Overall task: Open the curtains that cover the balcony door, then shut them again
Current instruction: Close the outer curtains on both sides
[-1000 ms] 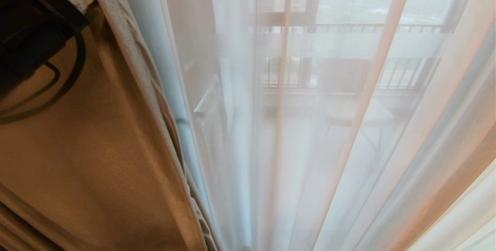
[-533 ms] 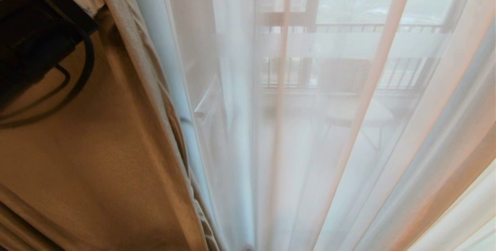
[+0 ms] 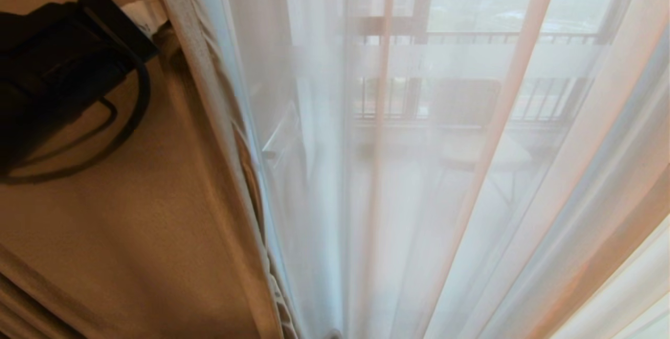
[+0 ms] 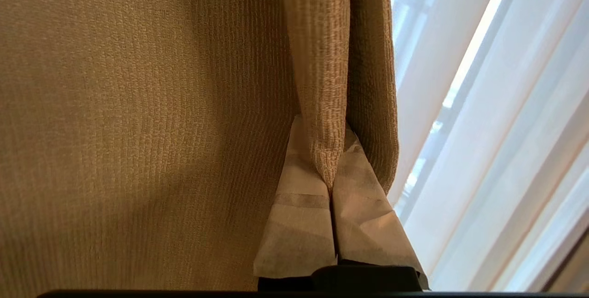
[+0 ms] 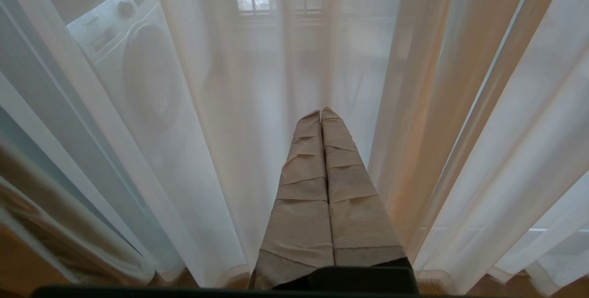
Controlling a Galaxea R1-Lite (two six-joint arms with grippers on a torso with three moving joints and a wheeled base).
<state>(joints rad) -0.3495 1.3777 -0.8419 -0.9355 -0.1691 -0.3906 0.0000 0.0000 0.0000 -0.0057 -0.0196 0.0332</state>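
Left fingers (image 4: 332,183) pinched on beige drape (image 4: 138,105) fold, right fingers (image 5: 322,116) closed, empty

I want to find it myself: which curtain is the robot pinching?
Look at the big glass balcony door. See-through white curtains hang across it. At their left edge hangs a thick tan curtain, and the left gripper is shut on a fold of it; it is the only one you cannot see through.
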